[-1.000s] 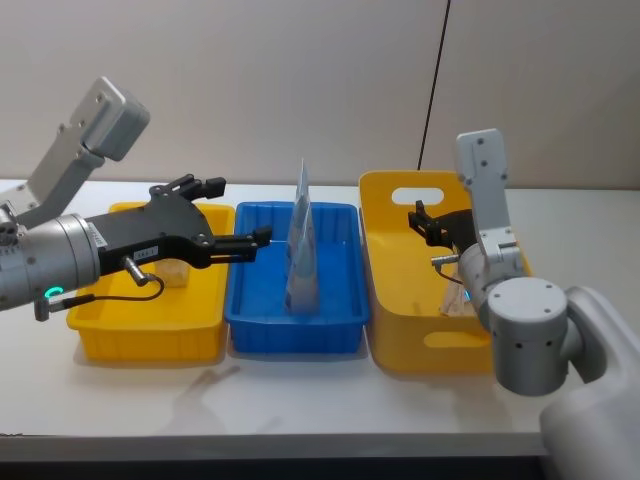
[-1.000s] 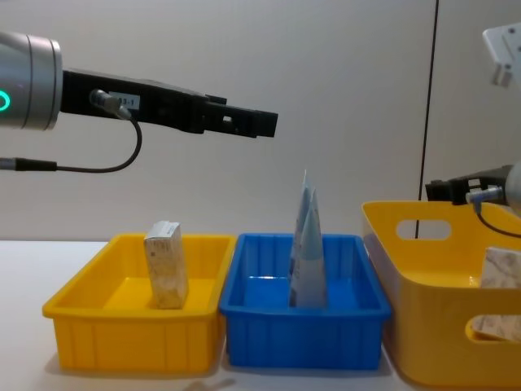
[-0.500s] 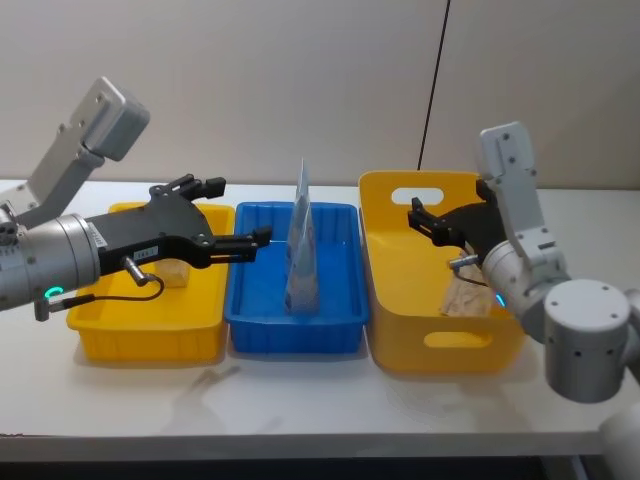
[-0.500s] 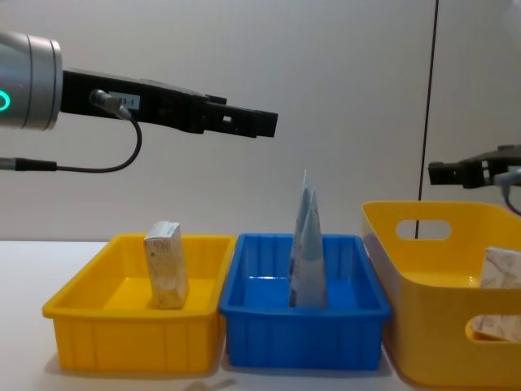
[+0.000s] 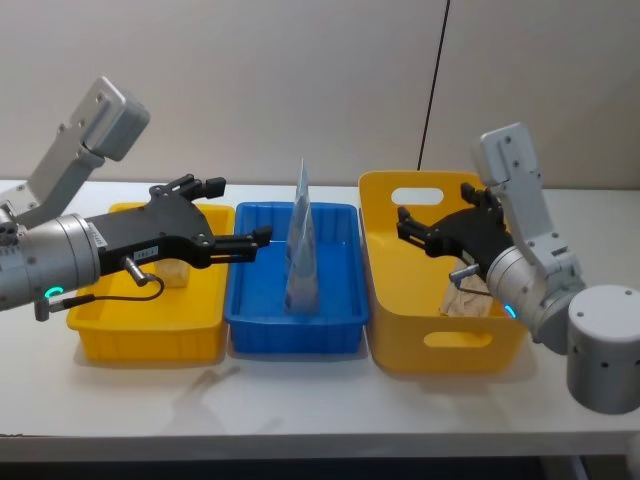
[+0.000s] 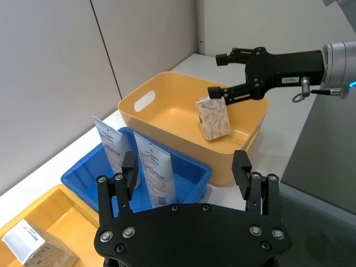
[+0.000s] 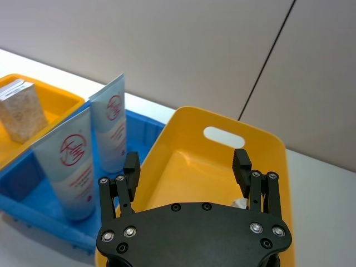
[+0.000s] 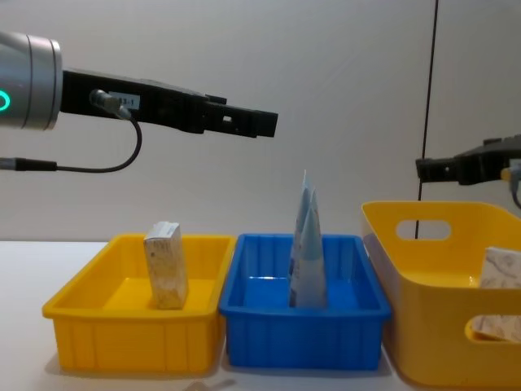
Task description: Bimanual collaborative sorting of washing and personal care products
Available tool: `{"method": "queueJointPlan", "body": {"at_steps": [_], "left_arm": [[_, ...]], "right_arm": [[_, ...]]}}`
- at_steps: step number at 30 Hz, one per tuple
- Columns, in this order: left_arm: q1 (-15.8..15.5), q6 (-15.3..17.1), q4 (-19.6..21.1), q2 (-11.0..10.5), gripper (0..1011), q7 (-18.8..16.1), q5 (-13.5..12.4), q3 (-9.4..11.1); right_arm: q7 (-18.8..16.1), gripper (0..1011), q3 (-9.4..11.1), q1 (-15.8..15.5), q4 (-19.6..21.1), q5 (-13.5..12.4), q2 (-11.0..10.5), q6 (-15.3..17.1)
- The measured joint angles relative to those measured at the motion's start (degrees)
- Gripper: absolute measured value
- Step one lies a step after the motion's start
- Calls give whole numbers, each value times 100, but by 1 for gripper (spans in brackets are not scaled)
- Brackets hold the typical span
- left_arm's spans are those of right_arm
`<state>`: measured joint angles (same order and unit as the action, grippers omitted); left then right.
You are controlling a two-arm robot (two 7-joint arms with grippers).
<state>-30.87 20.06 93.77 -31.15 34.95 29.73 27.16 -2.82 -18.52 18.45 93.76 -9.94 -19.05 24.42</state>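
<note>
Both pairs of jaws stand wide open and hold nothing. Our left gripper (image 5: 246, 210) hangs above where the low yellow bin (image 5: 140, 338) meets the blue bin (image 5: 295, 338), and our right gripper (image 5: 402, 222) hangs over the tall yellow bin (image 5: 420, 345). Under the right one the marbled pack (image 6: 213, 118) stands on that bin's floor. We judge it a light, stiff carton, best pinched across its broad faces near the top. The two pouches (image 7: 75, 167) stand upright in the blue bin, one just behind the other. They look soft, slick and narrow-footed, so we would grip the flat faces high up and expect them to tip. The beige block pack (image 8: 165, 265) stands on end in the low yellow bin and seems small and firm. From the head our right arm covers only the top of the marbled pack, and from the chest the bin wall cuts off its base. In both those views the pouches, seen edge-on, merge into one.
</note>
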Motion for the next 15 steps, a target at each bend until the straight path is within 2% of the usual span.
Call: {"method": "queueJointPlan", "body": {"at_steps": [15], "left_arm": [[0, 0, 0, 0, 1001, 0, 0, 0]], "right_arm": [[-121, 1003, -293, -32, 80, 96, 184, 367]]}}
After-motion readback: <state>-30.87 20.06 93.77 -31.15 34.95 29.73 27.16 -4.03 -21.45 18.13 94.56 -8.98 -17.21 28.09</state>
